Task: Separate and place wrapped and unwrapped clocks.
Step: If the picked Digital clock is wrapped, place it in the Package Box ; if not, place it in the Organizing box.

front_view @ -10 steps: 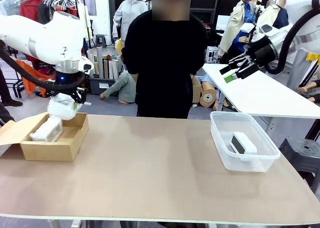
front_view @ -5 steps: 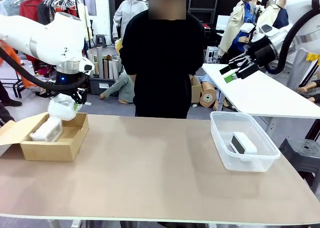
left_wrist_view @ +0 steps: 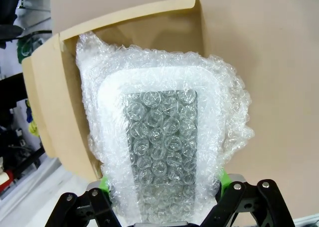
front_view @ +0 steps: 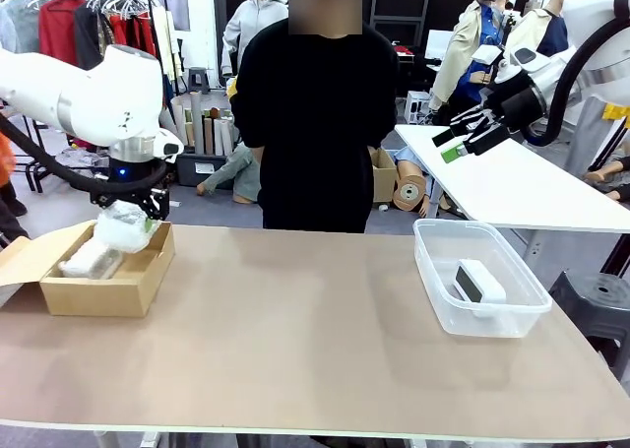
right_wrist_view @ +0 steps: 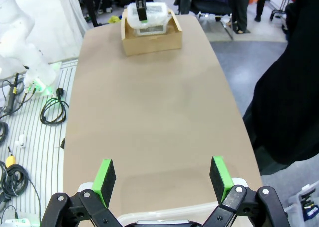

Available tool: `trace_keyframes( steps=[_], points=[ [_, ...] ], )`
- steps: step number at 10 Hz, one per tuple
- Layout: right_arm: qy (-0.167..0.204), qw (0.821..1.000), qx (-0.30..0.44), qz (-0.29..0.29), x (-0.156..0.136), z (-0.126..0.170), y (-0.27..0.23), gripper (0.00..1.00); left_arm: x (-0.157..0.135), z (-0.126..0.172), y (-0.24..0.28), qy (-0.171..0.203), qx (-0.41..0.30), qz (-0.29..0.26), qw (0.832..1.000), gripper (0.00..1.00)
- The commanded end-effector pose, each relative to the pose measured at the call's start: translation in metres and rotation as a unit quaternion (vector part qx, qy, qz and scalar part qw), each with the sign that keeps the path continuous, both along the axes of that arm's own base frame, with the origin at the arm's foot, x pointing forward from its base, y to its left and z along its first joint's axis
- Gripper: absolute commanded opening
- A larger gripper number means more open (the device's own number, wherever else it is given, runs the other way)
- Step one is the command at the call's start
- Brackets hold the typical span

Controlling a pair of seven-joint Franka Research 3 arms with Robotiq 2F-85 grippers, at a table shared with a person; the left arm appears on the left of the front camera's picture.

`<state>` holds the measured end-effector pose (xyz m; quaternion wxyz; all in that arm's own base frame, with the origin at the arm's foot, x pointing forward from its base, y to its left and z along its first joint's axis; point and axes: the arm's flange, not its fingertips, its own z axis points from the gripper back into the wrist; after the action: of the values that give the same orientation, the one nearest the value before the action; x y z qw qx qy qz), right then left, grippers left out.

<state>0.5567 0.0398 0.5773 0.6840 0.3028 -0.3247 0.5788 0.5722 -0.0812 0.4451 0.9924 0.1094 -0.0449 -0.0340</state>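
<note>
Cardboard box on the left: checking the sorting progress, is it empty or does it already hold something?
Not empty. One white bubble-wrapped bundle lies inside the brown cardboard box, and the left gripper holds a second wrapped bundle just above it.

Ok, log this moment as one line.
left gripper: shut on wrapped clock, over cardboard box | right gripper: open, raised | bare clock: in plastic bin

no readable text, labels or numbers anywhere

a cardboard box (front_view: pixel 118 288) and clear plastic tub (front_view: pixel 443 305) sit well apart on the table (front_view: pixel 295 340).
</note>
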Motion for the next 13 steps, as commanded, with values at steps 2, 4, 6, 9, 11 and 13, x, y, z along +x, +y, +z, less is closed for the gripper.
trace_keyframes(
  steps=[2,4,6,9,11,13],
  points=[
    [-0.002,1.000,0.001,0.000,0.000,0.002,0.000,1.00,-0.007,-0.019,0.019,-0.014,-0.006,0.002,1.000,0.00],
    [-0.002,1.000,0.001,0.000,0.000,0.002,0.000,1.00,-0.004,-0.033,0.021,-0.013,-0.011,-0.003,1.000,0.00],
    [-0.002,1.000,0.001,0.000,0.000,0.002,0.000,1.00,0.001,-0.044,0.026,-0.014,-0.014,-0.011,1.000,0.00],
    [-0.002,1.000,0.001,0.000,0.000,0.002,0.000,1.00,0.007,-0.054,0.026,-0.016,-0.015,-0.014,1.000,0.00],
    [-0.002,1.000,0.001,0.000,0.000,0.002,0.000,1.00,0.009,-0.060,0.027,-0.012,-0.021,-0.012,1.000,0.00],
    [-0.002,1.000,0.001,0.000,0.000,0.002,0.000,1.00,0.010,-0.071,0.026,-0.004,-0.028,-0.009,1.000,0.00]
  ],
)
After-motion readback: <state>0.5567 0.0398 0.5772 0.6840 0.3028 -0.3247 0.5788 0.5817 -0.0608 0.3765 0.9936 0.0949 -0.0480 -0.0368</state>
